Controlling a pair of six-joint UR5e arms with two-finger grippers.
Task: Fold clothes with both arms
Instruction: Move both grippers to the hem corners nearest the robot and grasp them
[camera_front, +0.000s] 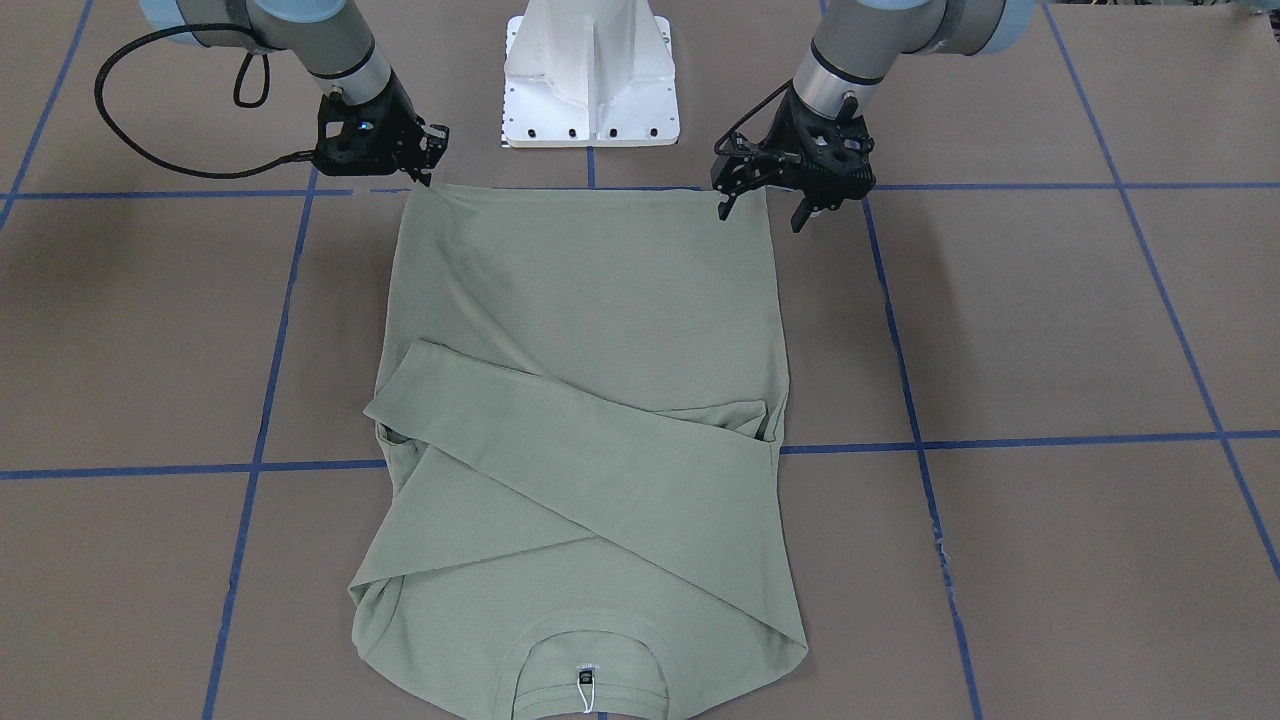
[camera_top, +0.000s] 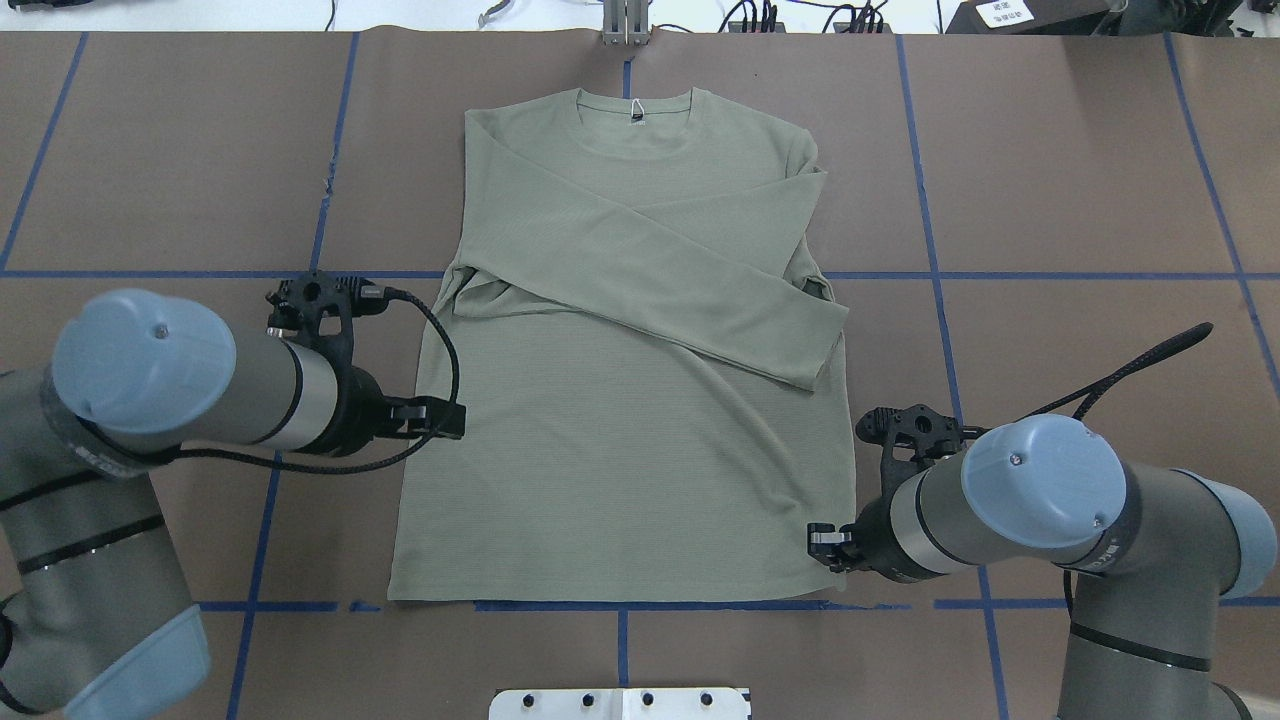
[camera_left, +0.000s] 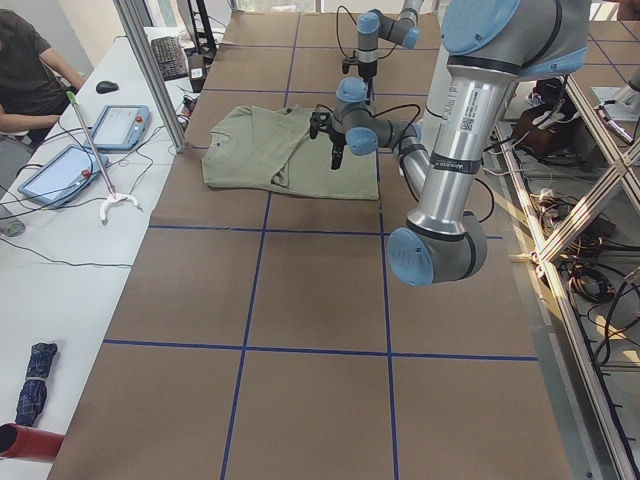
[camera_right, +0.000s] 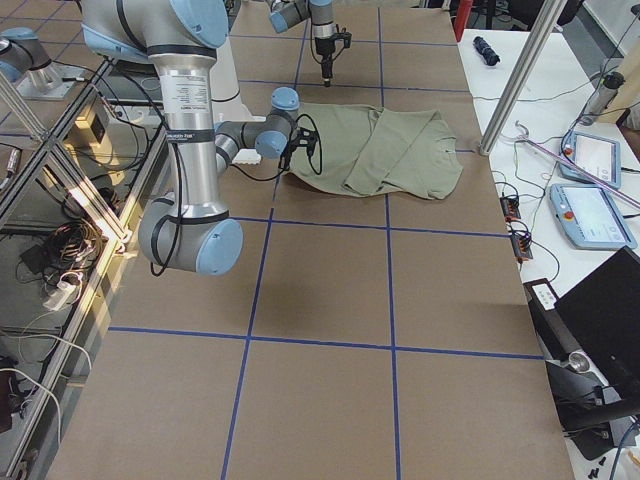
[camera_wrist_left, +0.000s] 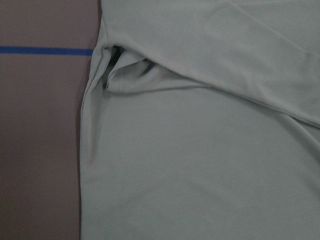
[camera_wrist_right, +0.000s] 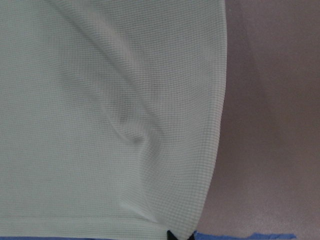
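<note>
Sage-green knit, a long-sleeved shirt (camera_top: 620, 480), lies flat on the brown table (camera_top: 1050, 180) between the two arms; its long axis runs straight away from the robot, with the hem (camera_top: 620, 598) nearest the base along a blue tape line (camera_top: 700, 606) and the collar (camera_top: 635, 100) at the far side. So any fold of the body has to carry the hem away from the robot, toward the collar.

The right gripper (camera_front: 430, 165) is the better placed; it sits low, right at the hem corner (camera_top: 835, 592) on its side, and its wrist view shows a black fingertip (camera_wrist_right: 170, 234) touching that corner; the jaws have pinched the cloth. The left gripper (camera_front: 762, 210) has its two fingers plainly spread and holds nothing. It hangs above the shirt's side edge, and by the overhead view it stands some way up from its own hem corner (camera_top: 395, 595), toward the sleeve fold; my guess is it must come back toward the robot and down before both corners can lift together.

The shirt itself looks tidy; both sleeves are laid across the chest, one sleeve (camera_top: 700, 290) slanting over the other with its cuff reaching the opposite edge. The lower body is smooth apart from a soft pucker near the right corner; a small dark neck label (camera_top: 635, 115) shows inside the collar.
</note>
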